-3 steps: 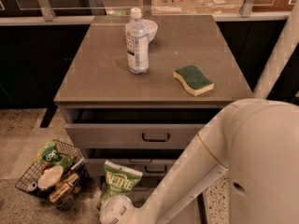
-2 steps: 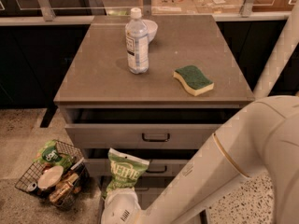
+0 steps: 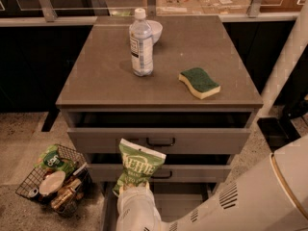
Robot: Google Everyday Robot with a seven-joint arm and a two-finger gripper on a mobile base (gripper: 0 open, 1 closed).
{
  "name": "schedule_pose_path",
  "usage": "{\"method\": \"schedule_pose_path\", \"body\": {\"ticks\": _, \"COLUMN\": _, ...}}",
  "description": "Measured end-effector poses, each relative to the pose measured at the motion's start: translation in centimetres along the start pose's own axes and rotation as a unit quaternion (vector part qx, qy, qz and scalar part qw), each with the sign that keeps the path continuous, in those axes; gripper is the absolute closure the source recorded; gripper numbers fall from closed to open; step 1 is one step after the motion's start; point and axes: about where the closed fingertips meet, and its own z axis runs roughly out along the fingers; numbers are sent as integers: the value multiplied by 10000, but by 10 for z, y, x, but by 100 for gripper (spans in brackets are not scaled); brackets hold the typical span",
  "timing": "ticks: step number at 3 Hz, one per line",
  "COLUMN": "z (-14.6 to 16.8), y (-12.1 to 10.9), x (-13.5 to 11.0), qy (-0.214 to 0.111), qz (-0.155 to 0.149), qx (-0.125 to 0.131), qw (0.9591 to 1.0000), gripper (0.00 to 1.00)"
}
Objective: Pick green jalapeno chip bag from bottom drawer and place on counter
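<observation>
The gripper (image 3: pixel 131 191) stood low over the open bottom drawer (image 3: pixel 185 201), jaws clamped on the lower end of the green jalapeno chip bag (image 3: pixel 139 165). The bag stood upright before the upper drawers (image 3: pixel 207 141), below the counter (image 3: pixel 202 47). It was judged light, crinkly, slippery and crushable, so a sealed edge offered the best hold. A second earlier, bag and gripper had sat lower.

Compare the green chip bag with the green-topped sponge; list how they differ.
The green jalapeno chip bag stands upright in the gripper, in front of the drawers; the sponge lies flat on the counter. The bag is light green with white lettering; the sponge is dark green over yellow. The bag looks longer. Both are partly green.
</observation>
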Motion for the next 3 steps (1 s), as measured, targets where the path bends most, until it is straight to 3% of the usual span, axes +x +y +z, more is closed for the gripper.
{"method": "schedule_pose_path", "body": {"ticks": 1, "z": -3, "y": 15, "x": 16, "qy": 165, "qz": 20, "qx": 50, "qw": 9998, "gripper": 100}}
{"method": "schedule_pose_path", "body": {"ticks": 2, "z": -27, "y": 42, "x": 52, "qy": 540, "qz": 2, "qx": 11, "qw": 9985, "gripper": 100}}
{"method": "schedule_pose_path", "body": {"ticks": 3, "z": -70, "y": 67, "x": 100, "qy": 1099, "qz": -68, "qx": -62, "qw": 9939, "gripper": 100}}
